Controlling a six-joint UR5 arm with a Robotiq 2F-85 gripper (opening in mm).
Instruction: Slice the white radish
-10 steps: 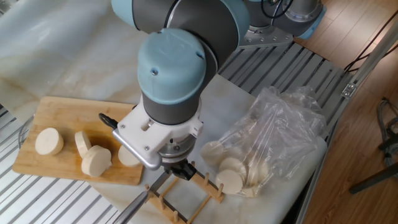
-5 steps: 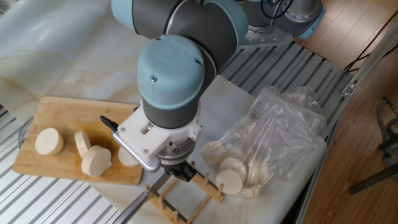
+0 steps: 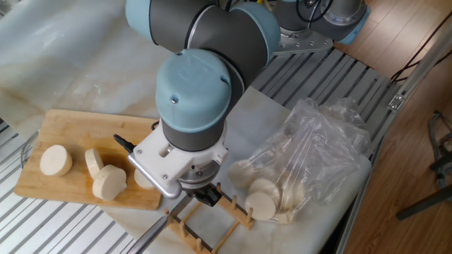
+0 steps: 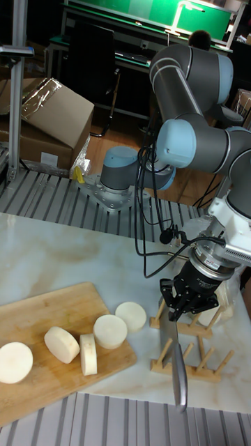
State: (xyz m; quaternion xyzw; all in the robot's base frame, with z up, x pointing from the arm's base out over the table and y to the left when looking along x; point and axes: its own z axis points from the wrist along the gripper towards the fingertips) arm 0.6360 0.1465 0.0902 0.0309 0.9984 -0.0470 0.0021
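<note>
The white radish lies cut into several thick cream-white round pieces on the wooden cutting board. One disc sits at the board's right edge; in the fixed view the arm partly hides it. My gripper is to the right of the board, just above a small wooden rack. It is shut on the blade of a knife. The knife's handle points down and forward past the rack's posts.
A clear plastic bag with pale round slices lies right of the rack. The board and rack rest on a white marbled sheet over the slatted metal table. The robot base stands behind.
The wrist has shifted slightly left and down. The knife stays in the gripper at the rack, and the radish pieces have not moved.
</note>
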